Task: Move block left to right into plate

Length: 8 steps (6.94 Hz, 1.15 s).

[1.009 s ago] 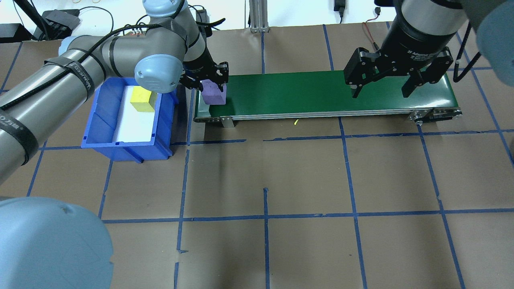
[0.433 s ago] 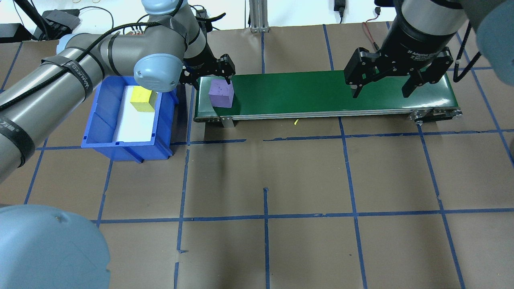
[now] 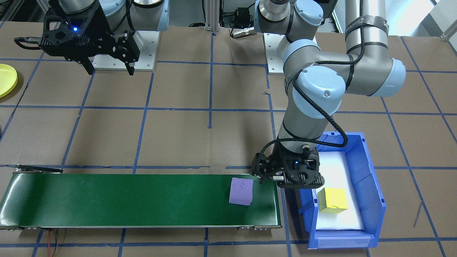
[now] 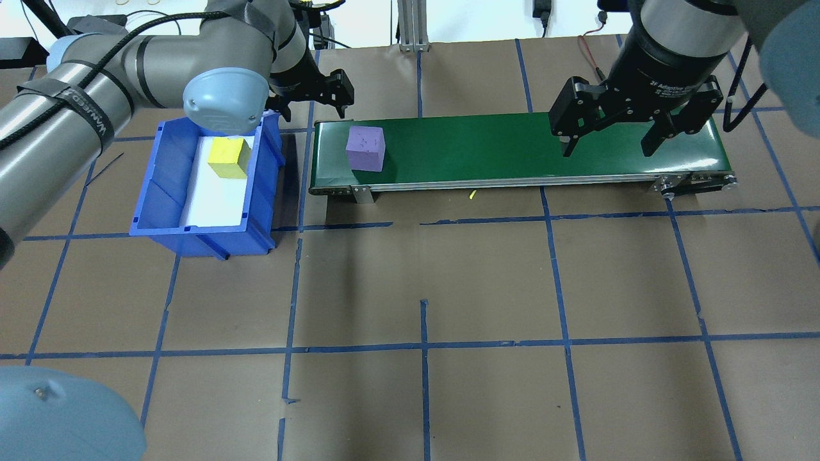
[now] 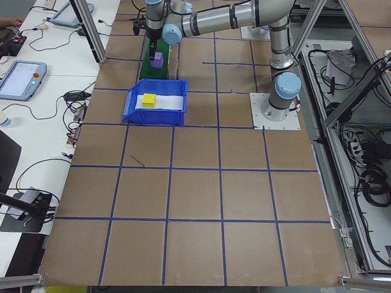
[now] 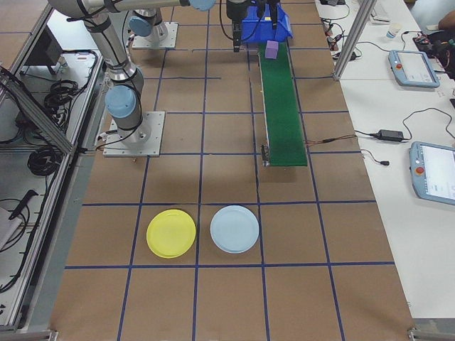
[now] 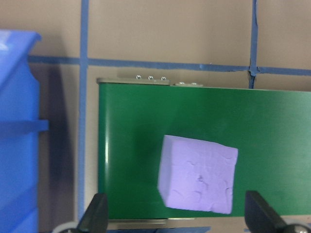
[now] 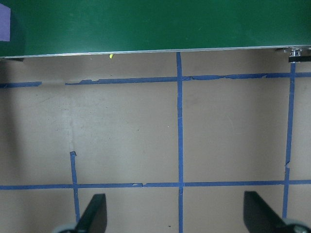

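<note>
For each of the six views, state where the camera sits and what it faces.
Front-facing: opposite the robot; purple block, both arms.
Overhead: behind the robot; conveyor belt, both arms.
Left: table end; blue bin.
Right: table end; yellow plate.
Left wrist: above the block; fingertips.
Right wrist: above table; fingertips.
Shared: block.

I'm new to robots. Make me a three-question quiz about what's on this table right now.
1. True or false: the purple block is held by the left gripper.
2. What lies in the blue bin? A) a yellow block B) a green ball C) a red cup
3. Fill in: the purple block sits on the green ____.

Key:
1. False; it rests free on the belt, and the left gripper is open beside it.
2. A, the yellow block.
3. Belt; the open right gripper hangs over the bare table beside it.
</note>
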Each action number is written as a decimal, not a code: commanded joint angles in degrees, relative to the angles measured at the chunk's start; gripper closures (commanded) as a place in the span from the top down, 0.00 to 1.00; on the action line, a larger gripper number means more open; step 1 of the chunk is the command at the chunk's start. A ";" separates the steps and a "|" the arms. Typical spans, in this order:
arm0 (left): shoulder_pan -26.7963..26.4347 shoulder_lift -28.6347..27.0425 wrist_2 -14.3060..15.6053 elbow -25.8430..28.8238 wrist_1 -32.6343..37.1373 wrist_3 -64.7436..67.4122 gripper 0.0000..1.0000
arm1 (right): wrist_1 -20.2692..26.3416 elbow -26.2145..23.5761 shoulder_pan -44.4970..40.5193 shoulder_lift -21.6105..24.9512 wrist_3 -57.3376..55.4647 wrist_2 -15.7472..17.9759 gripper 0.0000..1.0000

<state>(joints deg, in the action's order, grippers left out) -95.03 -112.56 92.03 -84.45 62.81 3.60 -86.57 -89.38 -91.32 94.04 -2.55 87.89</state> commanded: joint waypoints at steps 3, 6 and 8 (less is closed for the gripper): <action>11.25 -2.64 1.31 0.42 0.99 -10.88 1.00 | 0.00 -0.01 0.00 0.00 0.00 0.00 1.00; 14.87 -5.47 1.22 -0.19 0.38 -17.40 1.00 | 0.00 -0.01 -0.08 0.00 0.00 0.00 1.00; 15.58 -7.40 -1.40 -0.28 0.12 -17.49 1.00 | 0.00 -0.09 0.00 0.00 0.00 -0.09 1.00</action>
<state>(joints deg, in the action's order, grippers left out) -79.81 -119.00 91.89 -84.62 63.07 -13.72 -86.57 -89.41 -91.38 94.04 -2.55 87.83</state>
